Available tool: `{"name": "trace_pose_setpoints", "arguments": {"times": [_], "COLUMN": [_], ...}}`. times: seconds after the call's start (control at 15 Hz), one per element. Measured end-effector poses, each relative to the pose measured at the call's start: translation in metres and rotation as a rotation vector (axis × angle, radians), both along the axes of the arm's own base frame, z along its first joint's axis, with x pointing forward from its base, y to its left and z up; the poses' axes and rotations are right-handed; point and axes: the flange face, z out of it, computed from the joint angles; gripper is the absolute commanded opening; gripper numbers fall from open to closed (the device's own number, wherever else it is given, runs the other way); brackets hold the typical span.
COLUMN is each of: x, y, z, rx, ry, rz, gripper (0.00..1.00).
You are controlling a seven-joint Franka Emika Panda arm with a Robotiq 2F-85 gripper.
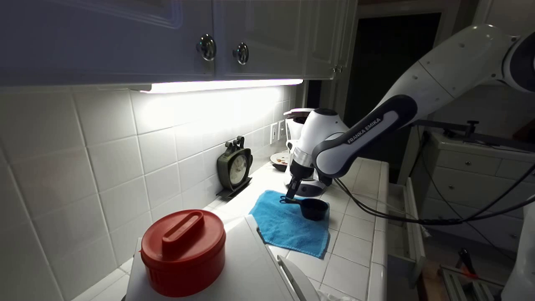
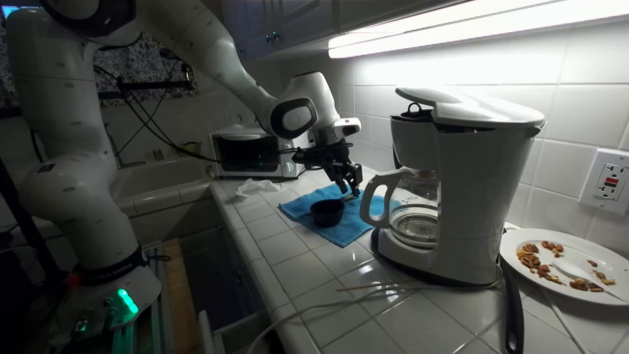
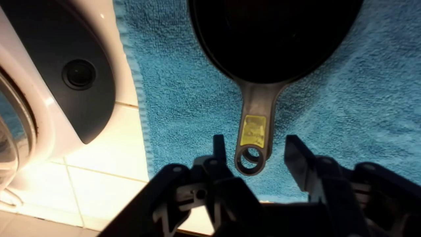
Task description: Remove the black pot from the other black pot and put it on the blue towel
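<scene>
A small black pot (image 3: 276, 39) sits nested in another black pot, which is mostly hidden beneath it. The lower pot's handle (image 3: 270, 148) shows as an edge and ring just under the upper handle, which has a yellow label. In both exterior views, the nested pots (image 1: 314, 209) (image 2: 327, 213) look like one dark pot. They rest on the blue towel (image 1: 292, 230), also seen in an exterior view (image 2: 344, 235) and the wrist view (image 3: 184, 108). My gripper (image 3: 255, 140) is open, its fingers on either side of the handle end and apart from it.
A white coffee maker (image 2: 471, 196) with a glass carafe stands close beside the towel. A plate with nuts (image 2: 580, 246) lies beyond it. A red lidded container (image 1: 184, 251) stands on the white toaster oven (image 1: 250, 267). A green scale (image 1: 235, 169) leans near the wall.
</scene>
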Motion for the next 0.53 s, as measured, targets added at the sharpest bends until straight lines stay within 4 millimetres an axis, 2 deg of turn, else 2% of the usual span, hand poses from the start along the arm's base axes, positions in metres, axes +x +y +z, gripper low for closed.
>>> {"name": "trace_pose_setpoints", "arguments": {"times": [0.13, 0.2, 0.27, 0.53], "x": [-0.002, -0.0028, -0.0034, -0.004], "y": [0.0003, 0.0005, 0.0005, -0.0001], "z": [-0.0029, -0.0041, -0.005, -0.0056], "rx": [0.001, 0.002, 0.002, 0.003], "ry": [0.007, 0.009, 0.011, 0.013], "rz": [0.0, 0.0, 0.0, -0.002], "gripper": [0.09, 0.07, 0.12, 0.12]}}
